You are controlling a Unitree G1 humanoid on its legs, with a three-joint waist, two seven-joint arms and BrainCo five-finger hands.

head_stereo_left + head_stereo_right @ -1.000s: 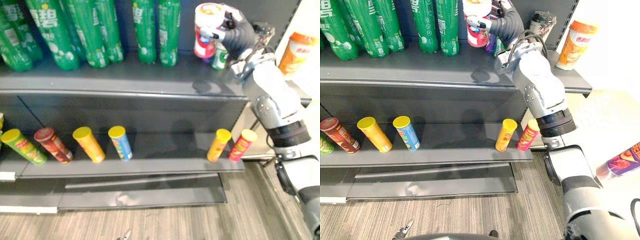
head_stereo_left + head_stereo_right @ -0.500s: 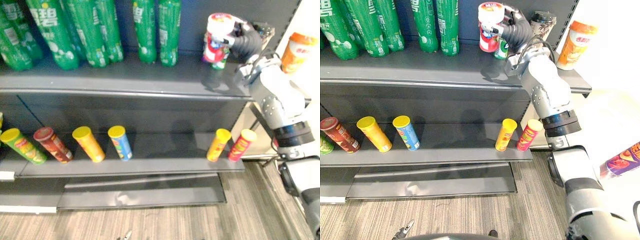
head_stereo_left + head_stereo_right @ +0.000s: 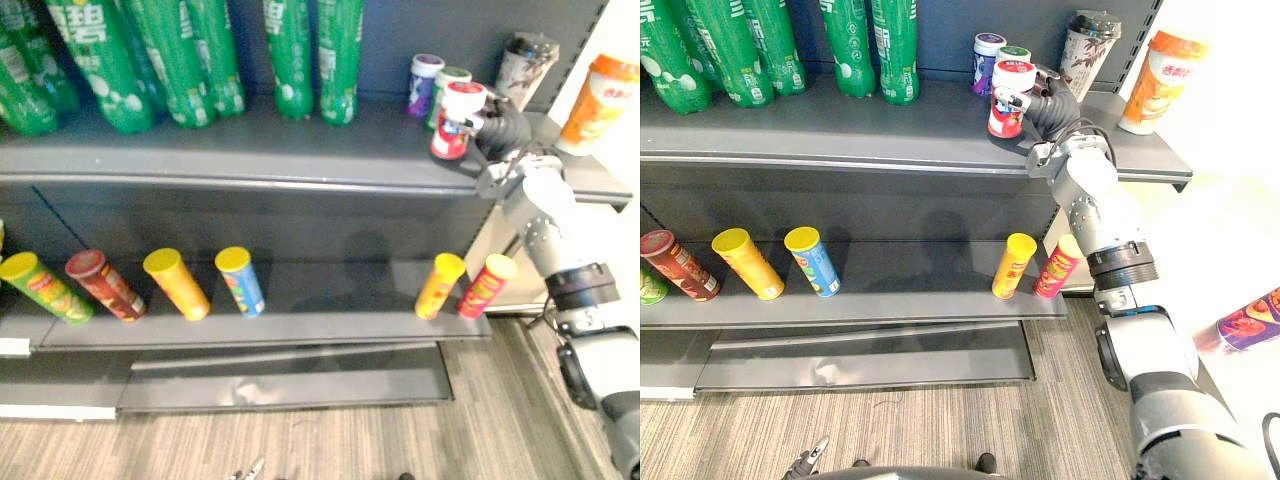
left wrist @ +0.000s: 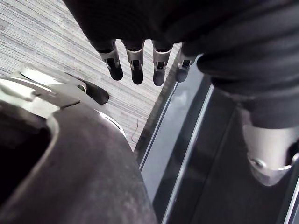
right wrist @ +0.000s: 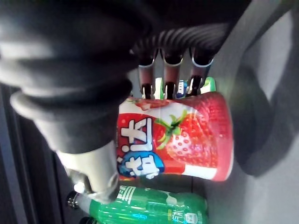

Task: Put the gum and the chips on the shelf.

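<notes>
Red gum tub [image 3: 1010, 100]: upright on top shelf [image 3: 840, 125], red lid on.
Right hand [image 3: 1050, 106]: fingers [image 5: 169, 87] clasp the tub.
Left hand [image 4: 135, 28]: fingers loose, holding nothing.

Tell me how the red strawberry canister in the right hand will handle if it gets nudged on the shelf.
The strawberry canister looks rigid: the right hand curls round it without denting it. Being taller than wide, it may tip if pushed high, then probably roll, and the front edge of the top shelf is close.
</notes>
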